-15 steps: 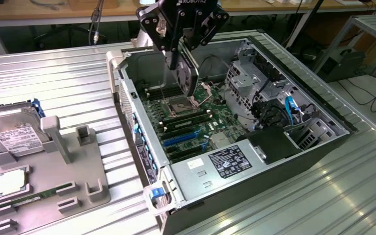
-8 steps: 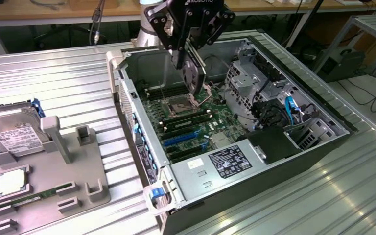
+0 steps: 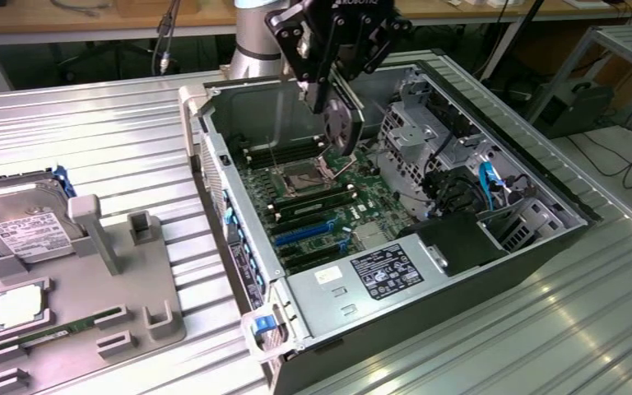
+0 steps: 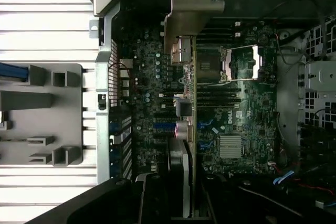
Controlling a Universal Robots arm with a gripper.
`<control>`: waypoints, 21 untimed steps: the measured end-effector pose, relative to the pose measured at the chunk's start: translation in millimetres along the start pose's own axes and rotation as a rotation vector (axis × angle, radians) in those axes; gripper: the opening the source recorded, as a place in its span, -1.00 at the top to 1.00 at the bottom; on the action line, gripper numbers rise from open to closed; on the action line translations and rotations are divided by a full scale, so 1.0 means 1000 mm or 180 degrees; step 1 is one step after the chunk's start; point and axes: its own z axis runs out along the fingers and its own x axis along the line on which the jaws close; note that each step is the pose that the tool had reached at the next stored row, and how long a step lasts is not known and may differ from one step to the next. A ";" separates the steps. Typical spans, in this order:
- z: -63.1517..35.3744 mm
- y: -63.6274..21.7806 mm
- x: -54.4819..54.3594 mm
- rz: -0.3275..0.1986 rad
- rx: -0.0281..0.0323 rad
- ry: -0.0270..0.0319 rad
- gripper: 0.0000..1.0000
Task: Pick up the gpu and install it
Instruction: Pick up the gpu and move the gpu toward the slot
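Observation:
The gpu (image 3: 341,127) is a thin black card that hangs on edge over the open computer case (image 3: 215,164), above the motherboard (image 3: 316,206) near the CPU socket (image 3: 299,174). My gripper (image 3: 332,90) is shut on its upper part. In the wrist view the gpu (image 4: 192,103) runs edge-on as a thin brownish line across the board, with its silver bracket (image 4: 194,3) at the far end by the case's rear wall. The gripper (image 4: 189,192) clamps it from both sides. The blue expansion slots (image 3: 299,233) lie below and towards the power supply.
A grey holder tray (image 3: 129,288) on the exterior view's left carries a silver hard drive (image 3: 20,226), a CPU (image 3: 17,304) and a green memory stick (image 3: 58,333). Inside the case are the power supply (image 3: 382,271), a drive cage (image 3: 415,132) and blue cables (image 3: 486,177).

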 end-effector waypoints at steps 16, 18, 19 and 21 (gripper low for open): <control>0.0006 -0.0001 -0.049 -0.0029 0.0000 0.0001 0.44; 0.0006 -0.0001 -0.056 -0.0030 -0.0001 0.0001 0.44; 0.0007 -0.0001 -0.060 -0.0032 0.0000 0.0002 0.44; 0.0008 -0.0001 -0.065 -0.0033 -0.0001 0.0001 0.44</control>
